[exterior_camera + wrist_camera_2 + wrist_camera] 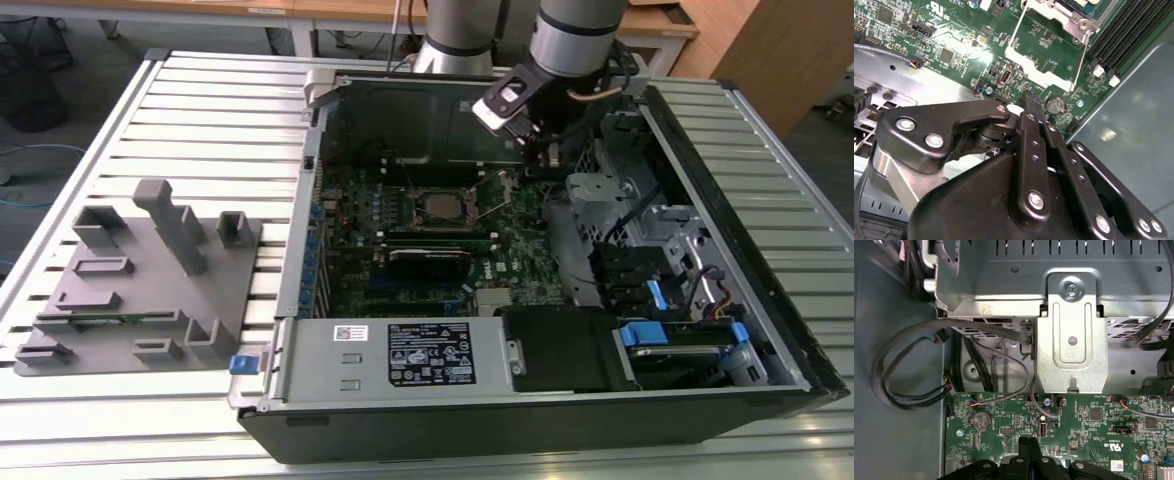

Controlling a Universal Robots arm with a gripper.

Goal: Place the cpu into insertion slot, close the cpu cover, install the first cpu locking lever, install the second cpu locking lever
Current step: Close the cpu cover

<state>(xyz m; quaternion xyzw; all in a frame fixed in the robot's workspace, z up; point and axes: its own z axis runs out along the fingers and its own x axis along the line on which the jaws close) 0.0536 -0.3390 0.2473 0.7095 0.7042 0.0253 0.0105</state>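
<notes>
Surface (174,110): one, slatted metal, carrying two items.
- Computer case (747,200): one, lying open on its side. Contents: one green motherboard (514,270); one white-labelled power supply (427,355) at the near edge; one metal drive bracket (1071,330) beside the board.
- Grey fixture (134,290): one, with upright pegs, at the exterior view's left of the case, apart from it.

Arm (574,35): one, reaching down into the case.

Tool (545,160): one, clenched with its fingers (1026,445) pressed together and nothing between them. It hangs over the motherboard to the exterior view's right of the insertion slot, near one coin battery (1056,104).

Insertion slot (411,206): one, mid-board. Contents: one cpu (438,208), lying flat inside.

Cpu cover (1061,14): one metal frame at the slot; whether it is fully down cannot be told.

Lever rods (1080,60): two, thin wire.
</notes>
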